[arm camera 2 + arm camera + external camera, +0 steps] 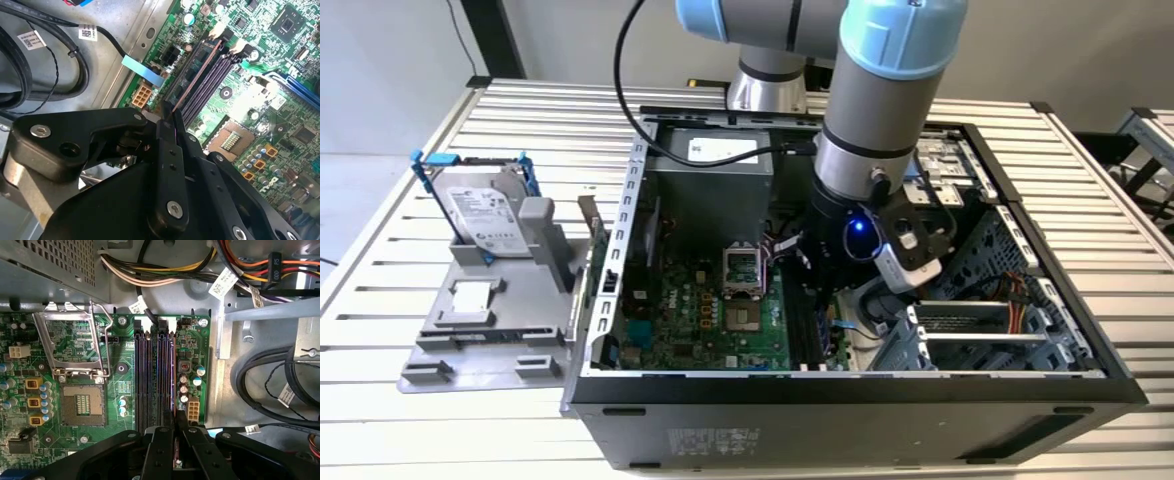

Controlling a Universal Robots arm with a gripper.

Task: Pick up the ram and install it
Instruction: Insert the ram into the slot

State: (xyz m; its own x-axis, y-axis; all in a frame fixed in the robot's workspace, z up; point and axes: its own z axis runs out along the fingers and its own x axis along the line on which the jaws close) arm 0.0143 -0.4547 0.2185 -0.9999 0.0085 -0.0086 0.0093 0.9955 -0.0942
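The ram [197, 75] is a thin dark stick seen edge-on, running from my fingertips along the outermost of the long black slots [212, 80] on the green motherboard. In the first wrist view the ram [174, 390] lies in line with the slot nearest the board's edge, beside the other slots [150, 375]. My gripper [170, 112] [176, 422] is shut on the ram's near end, fingers pressed to its flat sides. I cannot tell whether it is seated. In the exterior view my gripper [841, 298] is deep inside the open computer case [854, 385].
An open CPU socket [82, 405] with a raised metal frame sits beside the slots. Black cables [270, 385] and coloured power wires [240, 265] crowd the case wall next to the board. Outside the case, a silver hard drive [487, 210] stands on a grey fixture [480, 330].
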